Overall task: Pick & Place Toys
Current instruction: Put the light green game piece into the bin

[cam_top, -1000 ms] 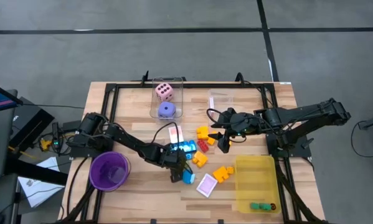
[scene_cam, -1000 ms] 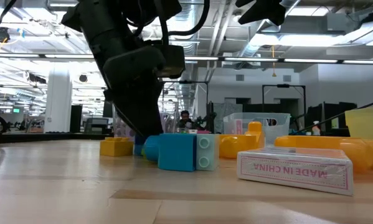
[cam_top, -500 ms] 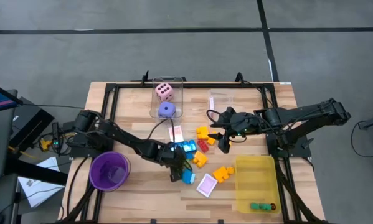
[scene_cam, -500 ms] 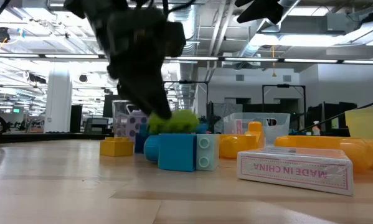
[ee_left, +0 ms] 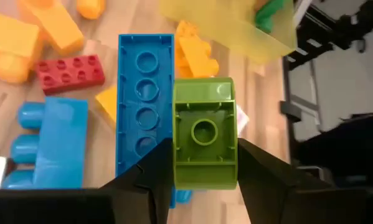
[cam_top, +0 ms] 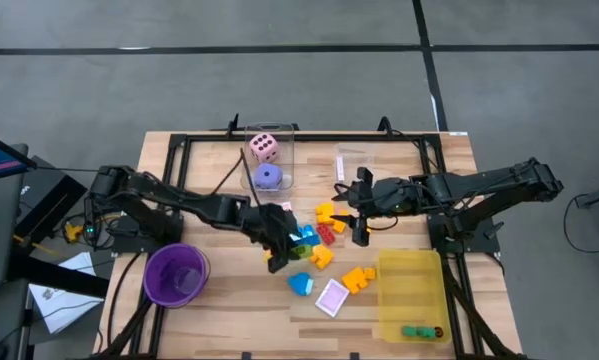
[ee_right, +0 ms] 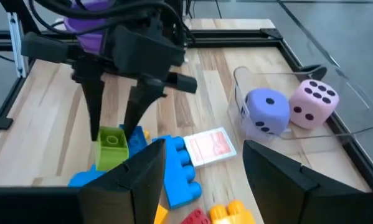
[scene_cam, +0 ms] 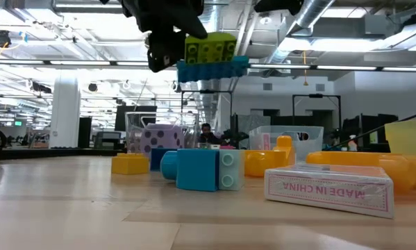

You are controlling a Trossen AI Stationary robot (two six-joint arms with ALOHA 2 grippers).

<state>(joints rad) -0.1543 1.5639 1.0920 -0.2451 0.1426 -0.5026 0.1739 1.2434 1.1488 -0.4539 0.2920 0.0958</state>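
**Left gripper lifting a green block joined to a long blue block**

While the left gripper (ee_left: 202,186) hangs above the middle of the table, its two dark fingers (ee_left: 150,180) are closed against opposite sides of a green block (ee_left: 203,134). A long blue block (ee_left: 142,99) with a row of round studs lies flush against the green block, just outside one finger; in the low view the green block (scene_cam: 209,47) sits on top of the long blue block (scene_cam: 213,68), and both hang clear of the tabletop. Beyond the jaws, on the wood, lie a light blue block (ee_left: 46,149), a red block (ee_left: 71,71), and several yellow and orange blocks (ee_left: 37,34). A pink-white card box (scene_cam: 329,189) rests on the table near the low camera, apart from the held pair.

The right gripper (cam_top: 362,222) hovers beside the toy pile, well apart from the left one, its jaws standing partly apart with nothing between them. Ahead of its fingers (ee_right: 127,180) the wrist view shows the left gripper (ee_right: 114,115) with its load, a pink-white card (ee_right: 211,146) flat on the table, and a clear box (ee_right: 286,106) containing a purple die (ee_right: 267,111) and a pink die (ee_right: 312,106). To the near side of the left arm stands a purple cup (cam_top: 176,275); a yellow tray (cam_top: 411,285) lies near the right arm.
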